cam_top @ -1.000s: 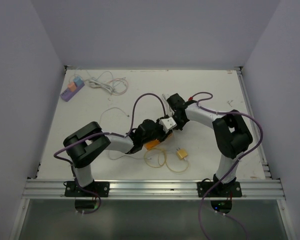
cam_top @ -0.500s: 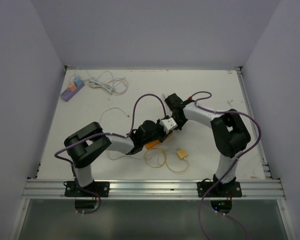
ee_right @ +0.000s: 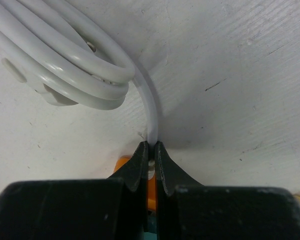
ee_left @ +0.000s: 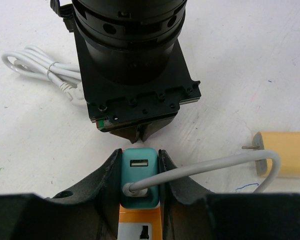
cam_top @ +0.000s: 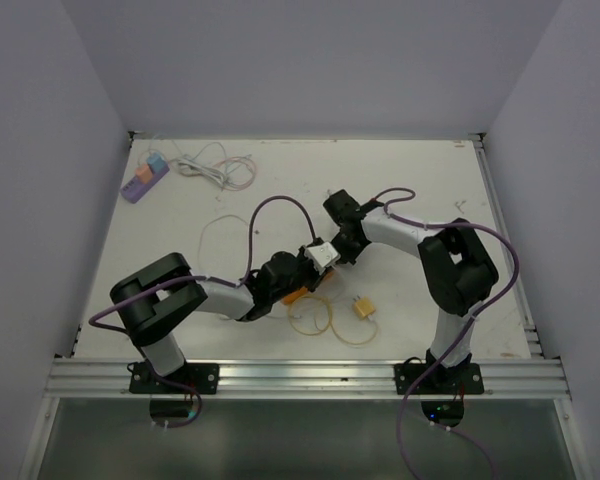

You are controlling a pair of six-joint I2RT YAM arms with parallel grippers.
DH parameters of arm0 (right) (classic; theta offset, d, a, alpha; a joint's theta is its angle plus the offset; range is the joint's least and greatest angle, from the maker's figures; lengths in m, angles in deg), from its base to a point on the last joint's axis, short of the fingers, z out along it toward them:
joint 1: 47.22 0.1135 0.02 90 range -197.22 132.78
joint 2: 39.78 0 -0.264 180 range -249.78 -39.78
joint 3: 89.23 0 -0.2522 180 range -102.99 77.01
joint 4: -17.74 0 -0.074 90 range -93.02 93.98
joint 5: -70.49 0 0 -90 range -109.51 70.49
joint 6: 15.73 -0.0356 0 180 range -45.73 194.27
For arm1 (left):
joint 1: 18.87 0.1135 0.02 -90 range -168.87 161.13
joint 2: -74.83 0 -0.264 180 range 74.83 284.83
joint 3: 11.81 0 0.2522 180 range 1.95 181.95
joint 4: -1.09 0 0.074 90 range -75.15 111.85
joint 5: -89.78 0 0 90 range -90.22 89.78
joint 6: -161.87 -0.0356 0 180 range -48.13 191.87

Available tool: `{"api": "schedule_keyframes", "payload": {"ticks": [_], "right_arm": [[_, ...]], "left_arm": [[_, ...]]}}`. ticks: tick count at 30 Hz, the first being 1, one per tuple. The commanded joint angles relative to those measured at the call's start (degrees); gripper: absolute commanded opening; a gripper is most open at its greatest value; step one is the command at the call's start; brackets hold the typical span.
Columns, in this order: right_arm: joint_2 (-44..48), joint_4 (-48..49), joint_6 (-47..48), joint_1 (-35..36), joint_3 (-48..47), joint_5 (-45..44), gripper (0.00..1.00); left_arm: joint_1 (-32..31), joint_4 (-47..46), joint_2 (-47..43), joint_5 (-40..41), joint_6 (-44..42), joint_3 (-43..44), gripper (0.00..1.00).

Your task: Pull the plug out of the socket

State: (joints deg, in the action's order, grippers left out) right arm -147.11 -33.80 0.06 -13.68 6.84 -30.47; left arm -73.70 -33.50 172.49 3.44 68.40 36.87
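An orange socket strip (ee_left: 140,214) lies on the white table, with a teal plug (ee_left: 132,175) seated in its far end. A white cable (ee_left: 215,164) leaves the plug to the right. My left gripper (ee_left: 139,159) is shut on the teal plug, one finger on each side. My right gripper (ee_right: 151,147) is shut on the strip's white cord (ee_right: 152,115), right at the end of the orange strip (ee_right: 120,163). In the top view the left gripper (cam_top: 305,266) and the right gripper (cam_top: 332,250) meet tip to tip over the strip (cam_top: 296,294) at mid-table.
A yellow plug (cam_top: 363,307) lies right of the strip and also shows in the left wrist view (ee_left: 285,155). The cord's white coil (ee_right: 65,60) lies beside the right gripper. A purple power strip (cam_top: 145,178) and loose cables (cam_top: 215,165) lie at the far left.
Both grippers, still joined at the strip, have shifted slightly left. The left arm's elbow has swung further left and down.
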Motion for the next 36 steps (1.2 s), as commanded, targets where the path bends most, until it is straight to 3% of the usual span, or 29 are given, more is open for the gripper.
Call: {"api": "schedule_keyframes", "payload": {"ticks": [1, 8, 14, 20, 28, 36], "right_arm": [[-2.0, -4.4, 0.0, -1.3, 1.4, -7.1, 0.00], [-2.8, -6.4, 1.3, 0.0, -1.5, -8.8, 0.00], [-2.9, -6.3, 0.8, 0.2, -0.8, -9.3, 0.00], [-2.9, -6.7, 0.5, 0.0, -0.2, -10.5, 0.00], [-3.0, -7.8, 1.1, -0.3, -0.8, -12.2, 0.00], [-4.2, -8.5, 1.8, 0.2, -2.5, -12.5, 0.00]], "left_arm": [[0.3, -14.0, -3.9, 4.3, 0.0, 0.2, 0.00], [0.3, -3.5, 2.3, -4.7, -1.2, 8.2, 0.00], [0.4, -0.8, 0.7, -3.9, -3.2, 11.4, 0.00], [0.9, -10.0, -4.9, 2.4, 0.5, 2.7, 0.00], [6.0, -14.2, -7.9, 0.4, 8.6, -4.7, 0.00], [6.5, 0.2, -4.2, -9.0, 2.0, 6.9, 0.00]]}}
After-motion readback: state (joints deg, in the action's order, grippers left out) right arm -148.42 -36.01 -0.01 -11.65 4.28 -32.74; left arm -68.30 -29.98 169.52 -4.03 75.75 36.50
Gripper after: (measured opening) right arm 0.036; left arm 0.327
